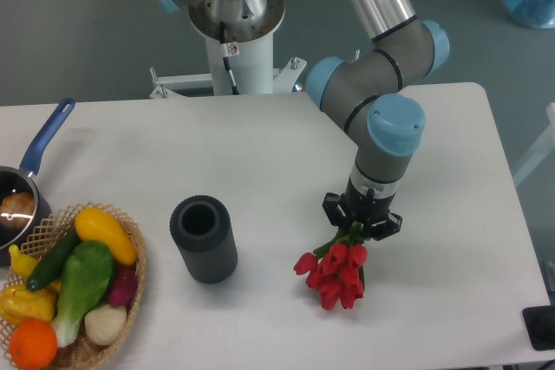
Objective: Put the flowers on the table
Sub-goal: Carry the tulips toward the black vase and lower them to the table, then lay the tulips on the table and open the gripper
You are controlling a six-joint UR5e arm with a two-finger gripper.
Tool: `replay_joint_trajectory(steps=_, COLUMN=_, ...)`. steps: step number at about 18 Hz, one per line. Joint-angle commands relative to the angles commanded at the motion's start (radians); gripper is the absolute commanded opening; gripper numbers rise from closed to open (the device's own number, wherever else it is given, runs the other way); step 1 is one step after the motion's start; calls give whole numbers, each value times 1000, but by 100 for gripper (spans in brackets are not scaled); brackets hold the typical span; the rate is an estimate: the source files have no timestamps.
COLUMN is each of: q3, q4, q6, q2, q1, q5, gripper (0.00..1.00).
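The flowers [336, 273], a bunch of red tulips with green stems, are at the table's front right, with the heads pointing toward the front edge. My gripper [360, 230] points straight down over the stem end and appears shut on the stems; the fingers are mostly hidden by the wrist. The tulip heads seem to rest on or just above the white table [260, 153]; I cannot tell which. The dark cylinder [204, 238] stands upright and empty to the left of the flowers.
A wicker basket [104, 335] of colourful vegetables sits at the front left corner. A saucepan with a blue handle [45, 138] is at the left edge. The robot base [236, 23] stands behind the table's back edge.
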Motion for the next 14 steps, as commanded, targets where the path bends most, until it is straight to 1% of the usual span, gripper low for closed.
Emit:
replay_joint_trajectory(steps=4, q3=0, q4=26, q6=-2, q2=-18, q1=-5, q5=0, gripper=36)
replay_joint_trajectory(steps=6, q3=0, q4=26, q6=-2, q2=-20, q1=-5, q5=0, gripper=36)
replay_joint_trajectory(steps=10, q3=-2, q4=28, q6=0, q2=-23, q1=-6, q5=-2, gripper=44)
replay_joint_trajectory(steps=11, q3=-2, q4=28, q6=0, q2=-23, q1=-6, q5=-2, gripper=50)
replay_joint_trajectory(steps=14, q3=0, q4=29, q6=0, q2=-21, q1=-6, q5=-2, gripper=51)
